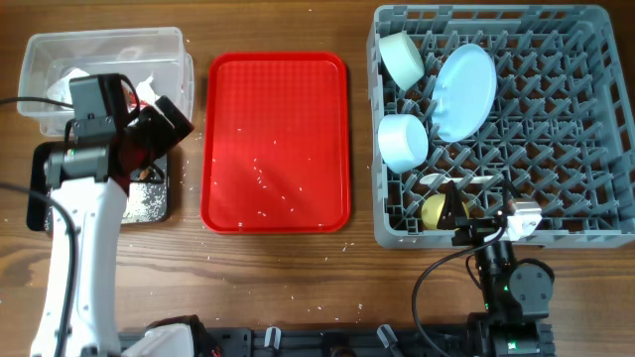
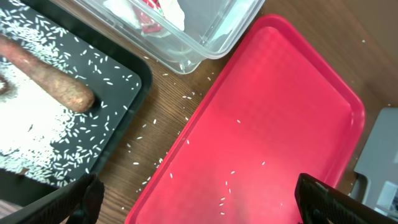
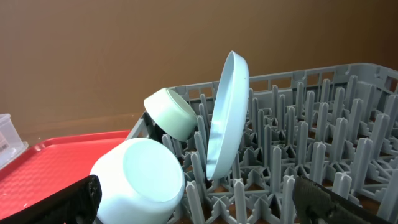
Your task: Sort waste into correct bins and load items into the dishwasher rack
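My left gripper (image 2: 199,208) is open and empty, raised just left of the red tray (image 2: 273,118); in the overhead view it (image 1: 167,121) is between the two bins. The black tray (image 2: 37,118) holds white rice grains and the brown carrot-like scrap (image 2: 59,84). The clear tub (image 2: 208,31) holds crumpled white paper (image 2: 171,9) and the red-and-white wrapper (image 2: 148,22). My right gripper (image 3: 199,211) is open and empty at the front edge of the grey rack (image 3: 323,124). The pale-blue bowl (image 3: 140,180), pale-green bowl (image 3: 171,112) and pale-blue plate (image 3: 227,112) stand in the rack.
The overhead view shows the yellow cup (image 1: 434,210) and white spoon (image 1: 478,181) at the front of the rack (image 1: 556,129). Rice grains lie scattered on the red tray (image 1: 276,139) and on the wood beside the black tray (image 1: 151,203).
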Robot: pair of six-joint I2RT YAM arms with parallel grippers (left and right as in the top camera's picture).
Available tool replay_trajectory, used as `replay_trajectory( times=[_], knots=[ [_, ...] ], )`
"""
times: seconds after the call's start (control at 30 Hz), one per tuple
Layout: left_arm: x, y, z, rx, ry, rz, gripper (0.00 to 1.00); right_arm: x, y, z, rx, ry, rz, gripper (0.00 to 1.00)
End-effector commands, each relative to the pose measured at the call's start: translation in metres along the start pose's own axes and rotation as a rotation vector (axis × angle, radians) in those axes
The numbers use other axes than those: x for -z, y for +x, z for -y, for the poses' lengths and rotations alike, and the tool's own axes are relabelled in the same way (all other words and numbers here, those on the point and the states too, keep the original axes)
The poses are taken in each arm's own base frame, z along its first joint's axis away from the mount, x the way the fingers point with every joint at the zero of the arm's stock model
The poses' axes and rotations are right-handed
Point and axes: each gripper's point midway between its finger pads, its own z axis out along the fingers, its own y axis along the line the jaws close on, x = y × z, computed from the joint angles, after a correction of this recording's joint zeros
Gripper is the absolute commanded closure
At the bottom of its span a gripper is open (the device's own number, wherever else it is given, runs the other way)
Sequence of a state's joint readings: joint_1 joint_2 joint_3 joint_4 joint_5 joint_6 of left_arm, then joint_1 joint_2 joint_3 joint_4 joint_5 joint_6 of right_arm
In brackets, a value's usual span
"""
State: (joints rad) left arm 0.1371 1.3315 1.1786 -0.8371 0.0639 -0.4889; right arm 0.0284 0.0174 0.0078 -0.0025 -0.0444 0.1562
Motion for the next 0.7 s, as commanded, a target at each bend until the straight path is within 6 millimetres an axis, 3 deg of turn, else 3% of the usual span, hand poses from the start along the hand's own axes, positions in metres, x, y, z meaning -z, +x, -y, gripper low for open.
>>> replay_trajectory(
  times=[0.0, 0.17, 0.23, 0.37, 0.57, 0.67],
  knots=[
    [0.039, 0.003, 0.003, -0.028, 0.051, 0.102, 0.00, 0.001, -0.003, -0.004, -0.010, -0.023, 0.013, 0.00],
    [0.070, 0.014, 0.039, -0.203, 0.286, 0.294, 0.00, 0.001, -0.002, -0.004, -0.009, -0.023, 0.013, 0.00],
    [0.083, 0.031, 0.050, -0.298, 0.406, 0.414, 0.00, 0.001, -0.003, -0.004, -0.009, -0.023, 0.013, 0.00],
    [0.085, 0.056, 0.043, -0.339, 0.535, 0.584, 0.00, 0.001, -0.002, -0.004, -0.010, -0.023, 0.013, 0.00],
    [0.061, 0.093, 0.012, -0.364, 0.575, 0.679, 0.00, 0.001, -0.002, -0.004, -0.009, -0.023, 0.013, 0.00],
    [0.055, 0.098, 0.002, -0.377, 0.561, 0.720, 0.00, 0.001, -0.003, -0.004, -0.010, -0.023, 0.013, 0.00]
  ],
)
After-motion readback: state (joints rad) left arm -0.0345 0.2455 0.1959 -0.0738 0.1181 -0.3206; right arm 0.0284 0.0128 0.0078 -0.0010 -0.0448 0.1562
